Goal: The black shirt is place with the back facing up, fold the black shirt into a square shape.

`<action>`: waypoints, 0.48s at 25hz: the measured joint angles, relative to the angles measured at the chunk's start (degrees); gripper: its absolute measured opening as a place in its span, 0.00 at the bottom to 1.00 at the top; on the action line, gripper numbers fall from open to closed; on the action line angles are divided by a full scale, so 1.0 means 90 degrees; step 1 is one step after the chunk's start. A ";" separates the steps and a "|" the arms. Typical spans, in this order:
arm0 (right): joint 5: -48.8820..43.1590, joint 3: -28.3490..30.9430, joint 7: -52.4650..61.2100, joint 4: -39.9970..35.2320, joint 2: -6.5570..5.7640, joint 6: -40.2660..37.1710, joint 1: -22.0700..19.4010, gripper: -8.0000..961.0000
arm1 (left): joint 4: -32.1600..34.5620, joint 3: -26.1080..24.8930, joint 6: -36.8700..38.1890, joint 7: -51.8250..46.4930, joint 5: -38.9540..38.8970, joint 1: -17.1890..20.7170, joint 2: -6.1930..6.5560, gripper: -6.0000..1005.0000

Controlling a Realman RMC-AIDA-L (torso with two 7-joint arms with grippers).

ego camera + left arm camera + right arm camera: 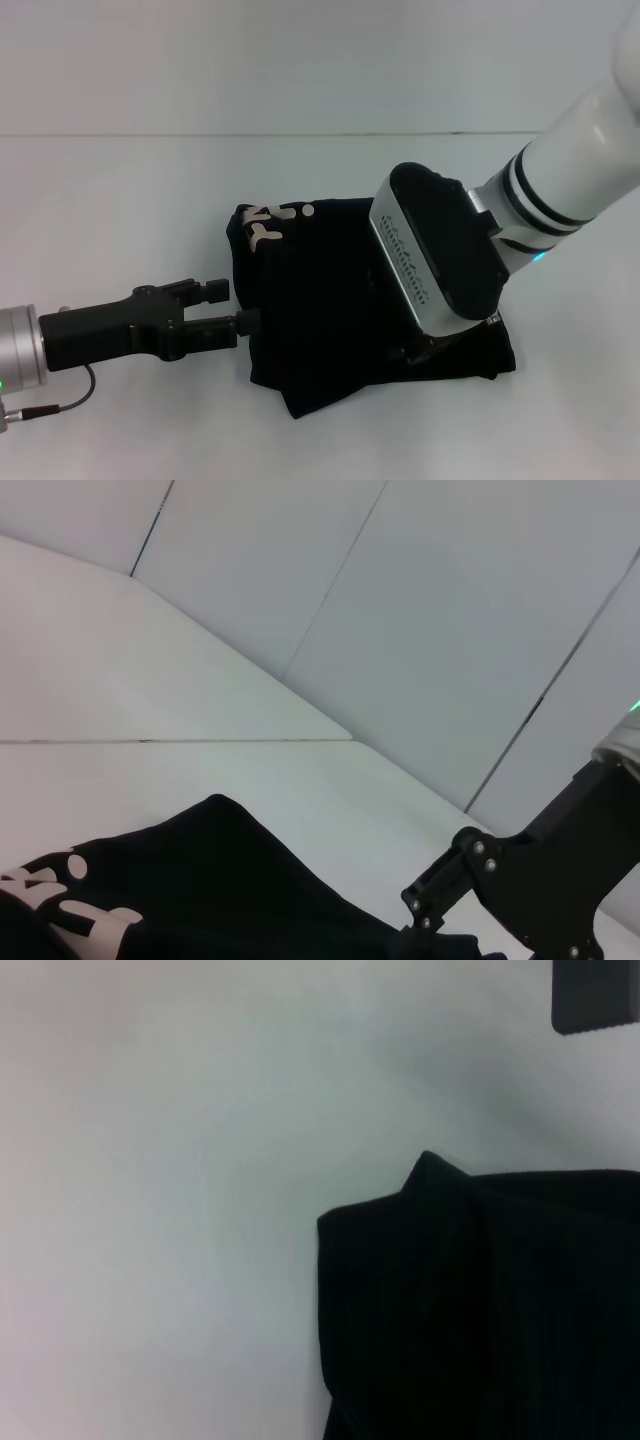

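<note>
The black shirt lies bunched in a rough folded block in the middle of the white table, with its white print at the far left corner. My left gripper reaches in from the left, low over the table. It is open, and its nearer fingertip is right at the shirt's left edge. My right gripper is down on the shirt's right part, hidden under its own wrist housing. The left wrist view shows the shirt, the print and the right gripper meeting the fabric. A shirt corner fills part of the right wrist view.
The white table extends around the shirt on every side, and its far edge meets a pale wall. A dark block shows at one corner of the right wrist view; I cannot tell what it is.
</note>
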 joint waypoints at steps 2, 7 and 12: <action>-0.0039 -0.0113 0.0063 0.0037 -0.0009 0.0110 0.0002 0.78 | 0.0000 0.0000 0.0000 -0.0004 0.0000 0.0000 0.0000 0.87; -0.0081 -0.0154 0.0095 0.0066 -0.0008 0.0183 0.0009 0.61 | 0.0000 -0.0032 0.0000 -0.0019 0.0008 0.0000 0.0000 0.87; -0.0090 -0.0172 0.0201 0.0085 -0.0008 0.0340 0.0037 0.50 | 0.0000 -0.0084 0.0018 -0.0011 0.0015 0.0002 0.0007 0.87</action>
